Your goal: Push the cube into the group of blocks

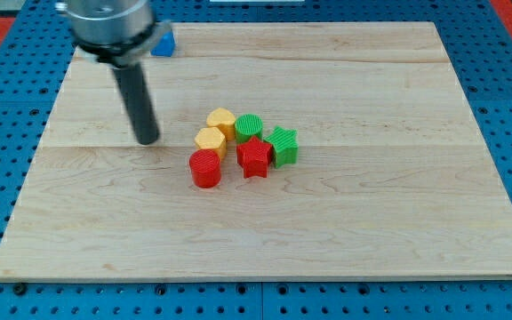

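Our rod stands upright over the desk [398, 222], with my tip [148, 141] resting left of the group and apart from it; we carry no gripper, so no grip state applies. The blue cube [163, 43] sits at the desk's top edge, well apart from the group. The group comprises two yellow blocks [221, 120] [210, 139], a green cylinder [249, 126], a green star [284, 145], a red star [254, 157] and a red cylinder [205, 167], clustered closely at the centre.

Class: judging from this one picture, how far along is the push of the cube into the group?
Done: nothing visible; the blue cube sits at the board's top edge, apart from the group. In hand: my tip stands left of the group, touching neither. Left: the whole push.
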Robot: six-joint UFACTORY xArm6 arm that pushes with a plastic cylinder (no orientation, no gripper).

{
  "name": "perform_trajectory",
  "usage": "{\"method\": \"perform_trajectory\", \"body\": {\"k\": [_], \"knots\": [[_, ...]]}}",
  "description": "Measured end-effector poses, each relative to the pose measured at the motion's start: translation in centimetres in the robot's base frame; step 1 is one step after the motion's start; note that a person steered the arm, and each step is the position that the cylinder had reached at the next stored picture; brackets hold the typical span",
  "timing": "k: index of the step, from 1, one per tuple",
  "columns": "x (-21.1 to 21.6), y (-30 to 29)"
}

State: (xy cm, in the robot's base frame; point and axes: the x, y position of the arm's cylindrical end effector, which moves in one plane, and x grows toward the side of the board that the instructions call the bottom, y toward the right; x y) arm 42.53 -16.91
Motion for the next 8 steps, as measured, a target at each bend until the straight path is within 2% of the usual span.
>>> {"method": "perform_trajectory", "body": {"k": [1,2,3,5,6,7,8], "knots": [[-3.3,-6.9],[-8.8,-9.9],[-13.7,-10.6],[-19.7,-10.3],[-19.9,-7.5],[-17.6,1.7],[-16.9,7.4]]}}
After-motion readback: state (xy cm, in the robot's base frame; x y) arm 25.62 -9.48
